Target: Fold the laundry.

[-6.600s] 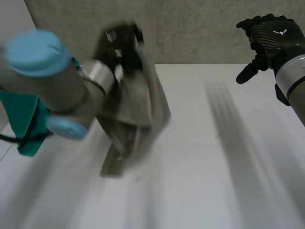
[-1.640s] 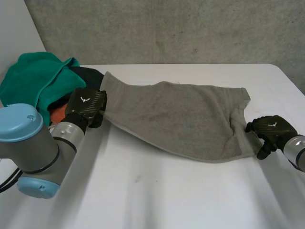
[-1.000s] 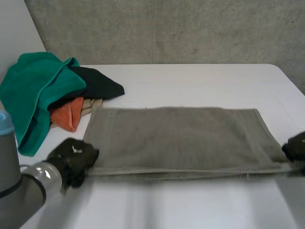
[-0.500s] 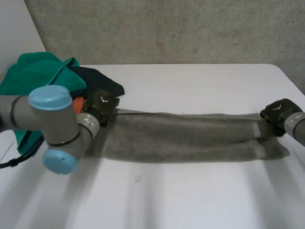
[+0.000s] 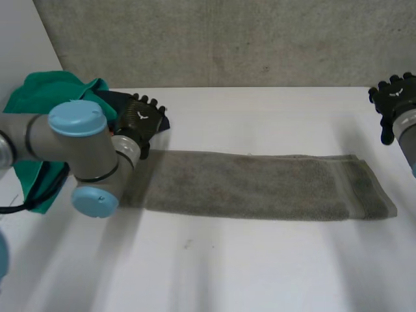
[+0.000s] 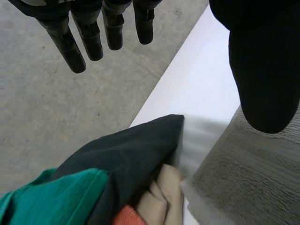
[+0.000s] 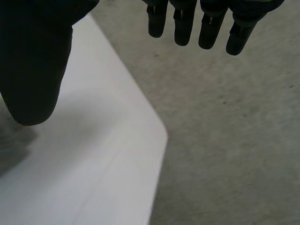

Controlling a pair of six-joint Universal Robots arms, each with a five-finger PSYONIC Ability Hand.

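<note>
Towel (image 5: 260,185) is in no hand: the left hand (image 5: 142,118) hangs open and empty by one end, the right hand (image 5: 395,97) open and empty past the other, and it lies flat, folded long, on the table (image 5: 260,273), soft and floppy I think, best pinched at the end corners.

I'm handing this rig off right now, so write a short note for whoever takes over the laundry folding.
Towel: flat on the table, a long strip, apparently folded once lengthwise.
Pile: teal, black, orange and beige cloths at the table's far left.
Left hand: open, empty, by the pile, just beyond the towel's left end.
Right hand: open, empty, at the far right corner, clear of the towel.
Done: first fold, it seems. Left: fold the strip end to end, then work through the pile.
</note>
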